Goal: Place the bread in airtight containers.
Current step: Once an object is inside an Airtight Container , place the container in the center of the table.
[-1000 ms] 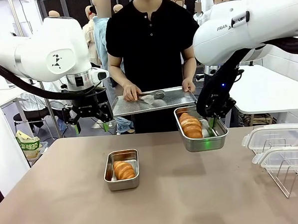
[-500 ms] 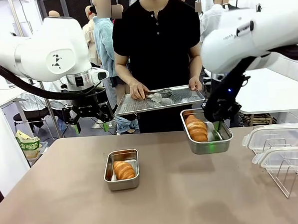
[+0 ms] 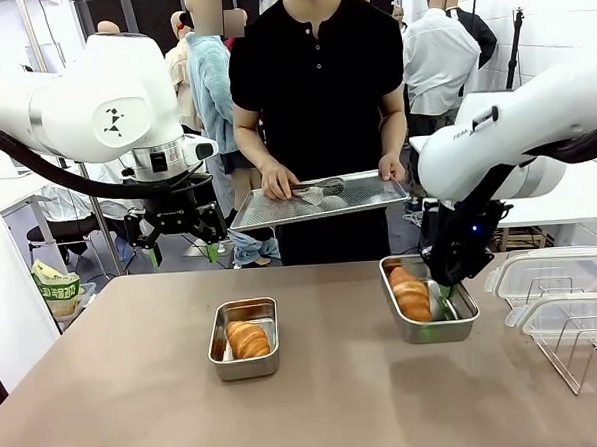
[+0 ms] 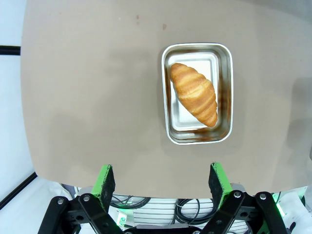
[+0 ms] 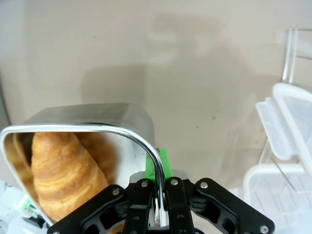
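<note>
One steel airtight container (image 3: 246, 361) sits on the table left of centre with a croissant (image 3: 248, 338) lying in it. My left gripper (image 3: 185, 251) hangs open over the table's far left edge. In the left wrist view that container (image 4: 224, 92) and its bread (image 4: 194, 92) lie beyond the spread left gripper (image 4: 161, 183). My right gripper (image 3: 445, 301) is shut on the right rim of a second container (image 3: 431, 332), which hangs low over the table's right side and holds another croissant (image 3: 410, 293). The right wrist view shows the right gripper (image 5: 158, 165) pinching that container's rim (image 5: 97, 126), with the bread (image 5: 63, 170) inside.
A person at the far side holds a flat steel tray (image 3: 357, 195) with tongs (image 3: 317, 188) on it. Clear plastic lids (image 3: 551, 270) rest in a wire rack (image 3: 586, 354) at the table's right edge, close to the held container. Those lids (image 5: 292, 122) show in the right wrist view.
My right gripper has carried its container with the croissant to the right, lower and nearer to me. The person shifted the tray slightly right. The left arm has not moved.
</note>
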You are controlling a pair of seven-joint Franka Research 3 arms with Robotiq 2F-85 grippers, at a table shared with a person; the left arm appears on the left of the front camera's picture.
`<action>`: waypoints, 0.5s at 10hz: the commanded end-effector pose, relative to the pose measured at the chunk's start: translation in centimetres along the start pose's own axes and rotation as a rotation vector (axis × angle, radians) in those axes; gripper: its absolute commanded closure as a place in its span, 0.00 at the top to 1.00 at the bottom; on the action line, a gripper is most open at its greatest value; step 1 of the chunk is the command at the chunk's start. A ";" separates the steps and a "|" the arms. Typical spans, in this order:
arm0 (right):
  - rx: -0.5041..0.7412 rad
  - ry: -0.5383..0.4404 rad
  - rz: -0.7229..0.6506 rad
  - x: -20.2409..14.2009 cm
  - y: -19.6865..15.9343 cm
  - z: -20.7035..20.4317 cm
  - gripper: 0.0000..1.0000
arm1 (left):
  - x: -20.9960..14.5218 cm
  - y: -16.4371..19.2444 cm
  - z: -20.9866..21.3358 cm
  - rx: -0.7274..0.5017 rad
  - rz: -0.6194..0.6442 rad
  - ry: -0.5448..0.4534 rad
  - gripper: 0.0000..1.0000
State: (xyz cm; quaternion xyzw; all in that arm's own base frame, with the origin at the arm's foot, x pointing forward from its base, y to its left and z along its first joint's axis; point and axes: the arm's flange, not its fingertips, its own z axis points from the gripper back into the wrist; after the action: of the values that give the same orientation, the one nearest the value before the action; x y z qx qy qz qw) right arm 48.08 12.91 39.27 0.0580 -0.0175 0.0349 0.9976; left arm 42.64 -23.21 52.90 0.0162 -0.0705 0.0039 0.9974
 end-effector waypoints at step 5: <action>-0.015 0.013 -0.003 0.8 0.8 -5.6 0.00 | 0.0 0.2 0.2 -0.002 0.002 -0.003 1.00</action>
State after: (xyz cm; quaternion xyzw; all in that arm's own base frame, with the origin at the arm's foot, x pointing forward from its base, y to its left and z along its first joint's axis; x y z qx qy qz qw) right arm 49.02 13.75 34.60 0.0577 -0.0013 0.0394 0.9976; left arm 42.64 -23.21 52.90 0.0163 -0.0706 0.0040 0.9974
